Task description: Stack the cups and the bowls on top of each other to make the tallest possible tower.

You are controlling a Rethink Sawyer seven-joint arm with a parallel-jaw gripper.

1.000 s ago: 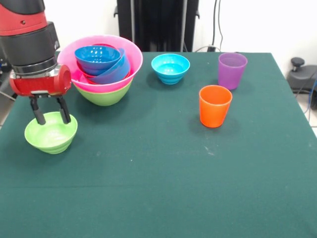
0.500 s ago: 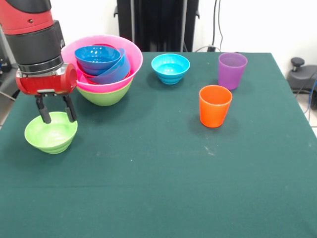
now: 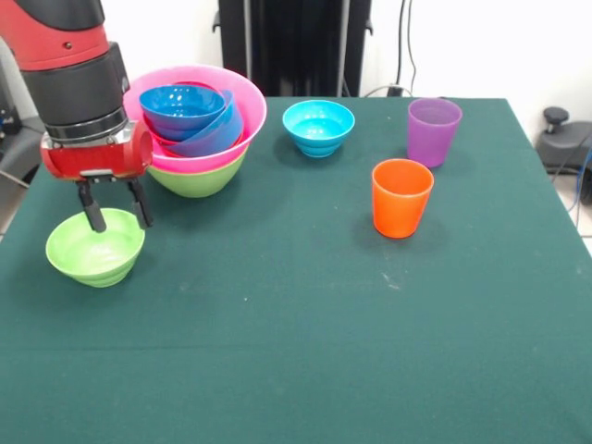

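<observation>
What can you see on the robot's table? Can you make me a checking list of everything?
Surface: green cloth table, flat, a few pale specks.
Job's things: tower of nested bowls, lime green at the base, pink above, blue ones inside; small lime green bowl and cyan bowl stand alone; orange cup and purple cup upright, apart.
Clutter: nothing seen.
Grippers: gripper with jaws open, holding nothing, over the small lime green bowl's far rim.
Cables: cables hang on the wall behind the table.
Surroundings: black stand behind the table; black device at the right edge.
</observation>
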